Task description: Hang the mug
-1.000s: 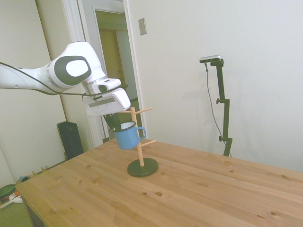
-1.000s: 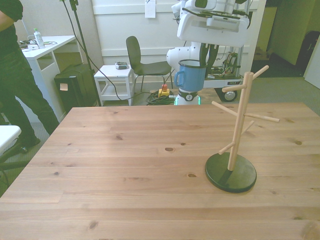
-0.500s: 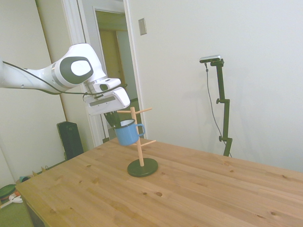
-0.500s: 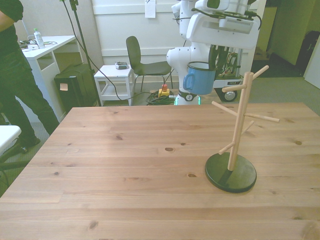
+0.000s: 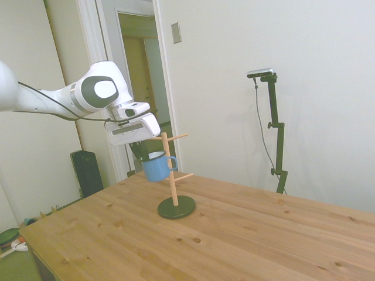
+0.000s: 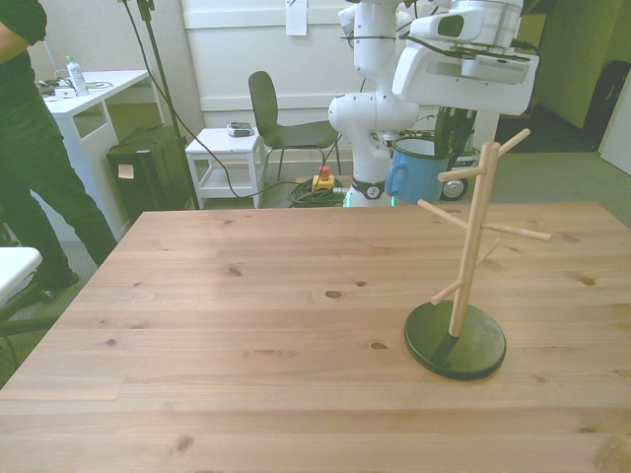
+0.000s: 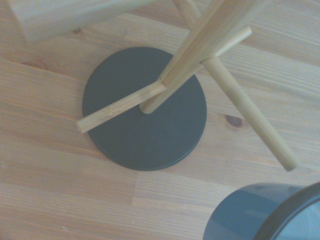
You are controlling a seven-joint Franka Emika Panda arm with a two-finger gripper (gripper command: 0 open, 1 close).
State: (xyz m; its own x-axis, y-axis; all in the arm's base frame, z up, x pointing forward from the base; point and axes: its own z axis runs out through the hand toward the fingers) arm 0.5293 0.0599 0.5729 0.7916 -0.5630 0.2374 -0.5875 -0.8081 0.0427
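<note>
Three cameras on one wooden table (image 5: 234,234)

The side view stands off a table corner, looking across the boards toward the mug tree (image 5: 173,187) near the middle of the picture. The front view looks down the table, tree (image 6: 463,266) at 3 o'clock. The wrist view looks straight down from close above its dark base (image 7: 145,110). All three share the tree.

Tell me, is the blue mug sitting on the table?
No, the mug is up in the air, held by the gripper beside the wooden mug tree.
</note>
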